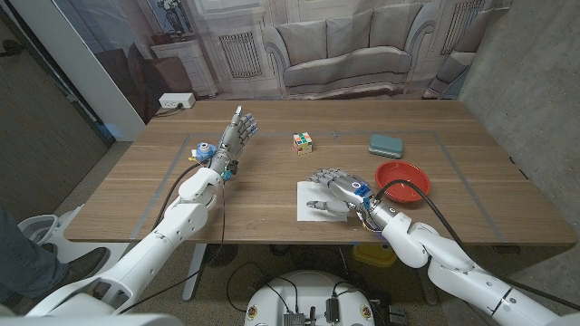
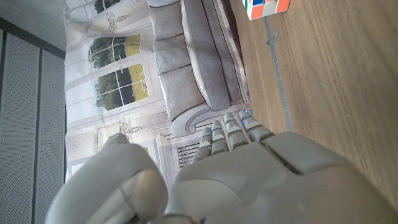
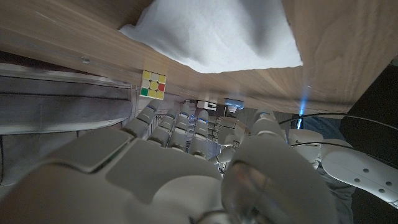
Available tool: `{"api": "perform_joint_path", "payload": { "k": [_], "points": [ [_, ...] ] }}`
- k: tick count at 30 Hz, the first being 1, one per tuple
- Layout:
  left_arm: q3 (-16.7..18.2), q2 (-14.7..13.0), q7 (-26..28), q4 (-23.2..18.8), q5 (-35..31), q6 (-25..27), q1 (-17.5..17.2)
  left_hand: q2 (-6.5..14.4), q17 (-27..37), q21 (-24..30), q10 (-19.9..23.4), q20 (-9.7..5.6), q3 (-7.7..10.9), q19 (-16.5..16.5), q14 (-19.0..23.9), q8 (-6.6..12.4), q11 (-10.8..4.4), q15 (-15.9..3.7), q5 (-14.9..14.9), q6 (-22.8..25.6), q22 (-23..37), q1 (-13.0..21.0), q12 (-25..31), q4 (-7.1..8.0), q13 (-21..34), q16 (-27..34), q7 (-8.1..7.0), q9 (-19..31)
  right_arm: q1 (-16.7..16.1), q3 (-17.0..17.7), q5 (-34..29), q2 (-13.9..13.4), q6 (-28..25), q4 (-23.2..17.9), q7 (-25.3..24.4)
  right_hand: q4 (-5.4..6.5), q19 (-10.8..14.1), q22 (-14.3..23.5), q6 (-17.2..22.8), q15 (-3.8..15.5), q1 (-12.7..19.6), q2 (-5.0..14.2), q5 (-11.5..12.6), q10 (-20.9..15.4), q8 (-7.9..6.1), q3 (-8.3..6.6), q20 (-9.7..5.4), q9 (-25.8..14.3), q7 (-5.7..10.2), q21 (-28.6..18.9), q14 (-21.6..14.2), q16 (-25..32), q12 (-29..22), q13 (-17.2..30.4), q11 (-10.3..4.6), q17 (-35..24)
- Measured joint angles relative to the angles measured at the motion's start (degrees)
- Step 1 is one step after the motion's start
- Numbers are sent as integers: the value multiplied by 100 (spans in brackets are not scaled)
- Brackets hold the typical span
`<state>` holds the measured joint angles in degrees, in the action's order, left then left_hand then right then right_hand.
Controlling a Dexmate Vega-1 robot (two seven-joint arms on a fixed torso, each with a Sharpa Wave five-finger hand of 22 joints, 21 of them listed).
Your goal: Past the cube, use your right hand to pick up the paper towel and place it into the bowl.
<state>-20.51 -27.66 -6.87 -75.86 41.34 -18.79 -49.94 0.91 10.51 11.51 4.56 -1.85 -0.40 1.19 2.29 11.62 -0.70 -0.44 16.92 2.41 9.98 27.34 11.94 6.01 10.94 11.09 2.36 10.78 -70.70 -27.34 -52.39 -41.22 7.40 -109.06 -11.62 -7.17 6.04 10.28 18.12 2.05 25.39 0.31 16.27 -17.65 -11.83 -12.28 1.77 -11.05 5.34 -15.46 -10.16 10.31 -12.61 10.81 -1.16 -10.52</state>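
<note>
One hand matters here: the right hand [image 1: 333,188] hovers over the paper towel [image 1: 313,201], fingers apart, holding nothing. It should press down, gather the towel firmly, then lift toward the red bowl [image 1: 402,177] just beside.

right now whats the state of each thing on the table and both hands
paper towel: lying on the table, right robot hand over it
bowl: upright, nothing seen inside
cube: resting apart, untouched
teal case: lying closed beyond the bowl
left robot hand: open, holding nothing
</note>
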Motion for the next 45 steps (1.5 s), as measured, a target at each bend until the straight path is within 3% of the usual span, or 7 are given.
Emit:
{"api": "perform_joint_path", "payload": {
  "k": [8, 23, 45],
  "points": [
    [-16, 21, -20, 44, 0, 0, 44, 0, 0, 0, 21, 0, 0, 0, 0, 0, -21, 0, 0, 0, 0, 0, 0, 0, 0, 0, 0, 0, 0, -35, 81, 9, -142, 31, 14, -7, -49, 0, -41, -11, 38, -38, 13, 51, 40, 7, 94, 0, 41, 31, 74, 0, 24, 0, -47, 0],
    [-23, 27, -30, 77, 0, 44, 93, 16, 0, 0, 21, 22, -41, -22, 21, 0, -21, 21, 0, 0, 0, -17, 0, -7, 0, 0, 0, 0, 3, -100, 192, 25, -235, 64, 106, -30, -43, -1, -248, -84, 61, -61, 37, 244, 103, 31, 211, 0, 100, 108, 190, 0, 89, 0, 23, 0],
    [-30, 60, -161, 239, 27, 80, 184, 38, 0, 0, 20, 42, -40, -1, 29, 0, -21, 30, 0, -1, 0, 7, 0, -7, 0, 0, 1, 0, 27, -261, 232, 138, -464, 106, 233, -54, -99, -2, -423, -163, 61, -124, 57, 440, 124, 55, 266, 0, 91, 176, 306, 0, 134, 28, 74, 0]
  ]
}}
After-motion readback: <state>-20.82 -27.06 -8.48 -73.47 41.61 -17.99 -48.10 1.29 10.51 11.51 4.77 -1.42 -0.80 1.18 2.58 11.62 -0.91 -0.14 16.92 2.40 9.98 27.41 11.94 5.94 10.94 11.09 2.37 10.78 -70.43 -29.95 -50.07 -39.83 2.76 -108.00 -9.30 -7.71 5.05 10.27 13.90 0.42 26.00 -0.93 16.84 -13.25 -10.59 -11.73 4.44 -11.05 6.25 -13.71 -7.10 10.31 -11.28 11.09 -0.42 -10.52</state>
